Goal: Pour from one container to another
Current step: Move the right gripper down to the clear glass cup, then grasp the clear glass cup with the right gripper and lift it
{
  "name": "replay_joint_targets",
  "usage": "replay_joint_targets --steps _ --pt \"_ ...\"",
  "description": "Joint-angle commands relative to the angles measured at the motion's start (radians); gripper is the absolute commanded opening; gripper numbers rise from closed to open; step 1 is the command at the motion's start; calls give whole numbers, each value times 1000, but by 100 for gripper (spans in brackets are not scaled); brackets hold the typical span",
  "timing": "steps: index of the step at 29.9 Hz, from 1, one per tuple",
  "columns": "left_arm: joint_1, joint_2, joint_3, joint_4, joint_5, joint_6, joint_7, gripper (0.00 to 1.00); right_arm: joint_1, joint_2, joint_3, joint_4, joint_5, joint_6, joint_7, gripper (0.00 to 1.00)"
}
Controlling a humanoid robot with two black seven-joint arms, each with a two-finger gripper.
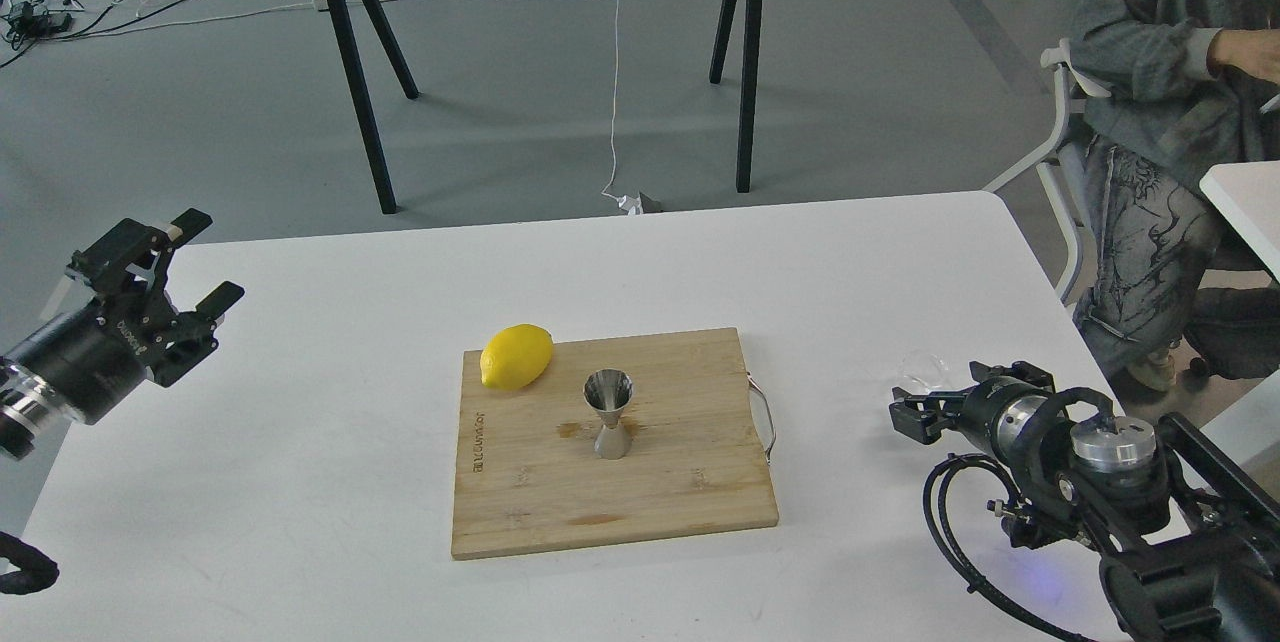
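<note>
While a pale bamboo cutting board (pixel 640 482) is lying at the centre of a white table (pixel 300 442), a small shiny steel jigger with a narrow waist (pixel 609 414) is being shown standing upright on the board's middle. A yellow lemon (pixel 516 356) is resting on the board's upper left corner, apart from the jigger. At the right of the frame, a small clear glass cup (pixel 925 372) is sitting on the table near its right edge, well apart from the board. The right gripper (pixel 912 414) is being held just below and beside the cup; its dark fingers are spread apart, but whether the cup is being touched cannot be told. At the left edge of the frame, the left gripper (pixel 205 267) is being held above the table, its two black fingers spread apart with nothing between them.
</note>
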Motion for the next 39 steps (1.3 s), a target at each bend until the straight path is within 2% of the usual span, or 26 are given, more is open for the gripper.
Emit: replay_joint_targets --steps 1,6,22,28,35,39 --pt "4 0 0 1 0 0 0 98 2 19 0 -22 -17 3 0 99" --pt "7 -2 0 1 0 0 0 98 8 55 0 -64 -54 16 -8 99" --pt "7 -25 0 20 0 0 0 98 42 56 2 -107 -55 56 -8 98" --pt "7 -25 -1 21 0 0 0 98 44 62 0 -127 -61 68 -3 94" --pt "7 -26 0 21 0 0 0 98 44 73 -11 -128 -100 88 -8 73" --pt "7 -26 0 21 0 0 0 98 44 73 -12 -128 -100 97 -8 67"
